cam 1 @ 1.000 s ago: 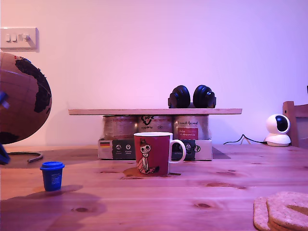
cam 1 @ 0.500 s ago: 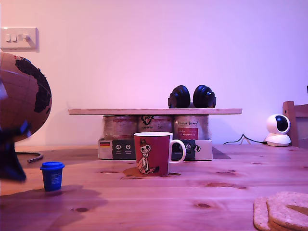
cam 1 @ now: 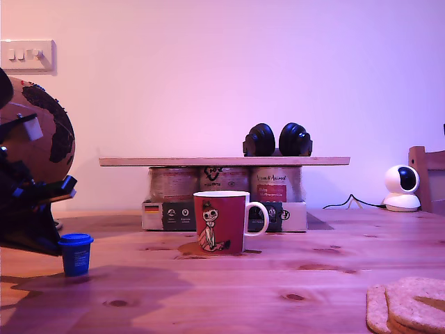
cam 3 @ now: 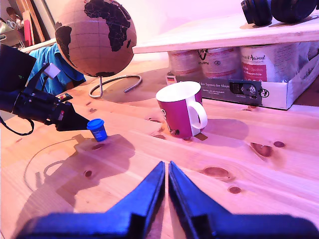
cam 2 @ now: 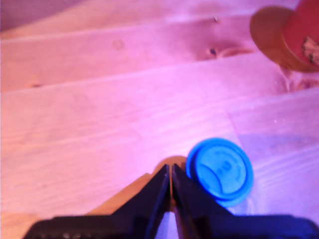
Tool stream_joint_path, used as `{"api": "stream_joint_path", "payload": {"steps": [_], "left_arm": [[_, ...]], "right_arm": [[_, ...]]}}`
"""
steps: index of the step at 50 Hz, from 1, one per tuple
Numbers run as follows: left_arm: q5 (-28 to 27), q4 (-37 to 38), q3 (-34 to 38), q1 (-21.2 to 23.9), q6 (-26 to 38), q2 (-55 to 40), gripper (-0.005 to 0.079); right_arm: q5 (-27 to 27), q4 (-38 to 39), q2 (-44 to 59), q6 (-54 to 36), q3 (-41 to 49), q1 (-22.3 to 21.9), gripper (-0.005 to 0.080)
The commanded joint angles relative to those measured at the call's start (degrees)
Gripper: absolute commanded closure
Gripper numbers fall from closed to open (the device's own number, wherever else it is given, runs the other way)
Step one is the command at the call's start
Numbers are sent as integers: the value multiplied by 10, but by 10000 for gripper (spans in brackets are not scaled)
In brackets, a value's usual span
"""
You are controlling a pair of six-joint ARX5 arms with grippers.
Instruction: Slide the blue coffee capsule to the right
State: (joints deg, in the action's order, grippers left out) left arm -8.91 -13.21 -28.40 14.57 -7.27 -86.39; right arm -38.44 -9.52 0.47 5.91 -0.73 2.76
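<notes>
Exterior view: blue coffee capsule [cam 1: 75,255] upright on the wooden surface [cam 1: 278,285] near the view's left edge, at about 9 o'clock from the red mug [cam 1: 221,222] and well apart from it. Dark arm with my first gripper [cam 1: 54,245] coming in from the view's left edge, tip right beside the capsule's rim; contact too dark to judge. Globe [cam 1: 42,139] behind the arm. Headphones [cam 1: 277,140] on a plank shelf [cam 1: 224,161] at about 1 o'clock above the mug. White camera [cam 1: 401,188] at the view's right.

First wrist view: fingers [cam 2: 158,191] of my first gripper pressed together, nothing between them. Capsule [cam 2: 220,172] seen from above, just beside the fingertips, touching or nearly so. Mug [cam 2: 304,35] well apart.

Second wrist view: my second gripper [cam 3: 166,175] with fingers [cam 3: 184,191] closed and empty, above bare surface. Capsule [cam 3: 97,130] far ahead, at the tip of the other arm [cam 3: 45,112]. Mug [cam 3: 183,109] and globe [cam 3: 95,36] beyond.
</notes>
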Motion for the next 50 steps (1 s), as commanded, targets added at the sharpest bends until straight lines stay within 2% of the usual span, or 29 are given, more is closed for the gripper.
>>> {"api": "stream_joint_path", "payload": {"steps": [1,12,37,50], "left_arm": [[4,-1,6,2,2,-3,762],[4,0,6,14,-18,-3,762],[4,-17,5,73,-64,-3,762],[9,-28,2,91,-65,-4,762]], "right_arm": [[-1,0,-4,-3,3,3,765],[0,0,-4,-3,3,3,765],[0,0,-4,-3,3,3,765],[0,0,-4,-3,3,3,765]]}}
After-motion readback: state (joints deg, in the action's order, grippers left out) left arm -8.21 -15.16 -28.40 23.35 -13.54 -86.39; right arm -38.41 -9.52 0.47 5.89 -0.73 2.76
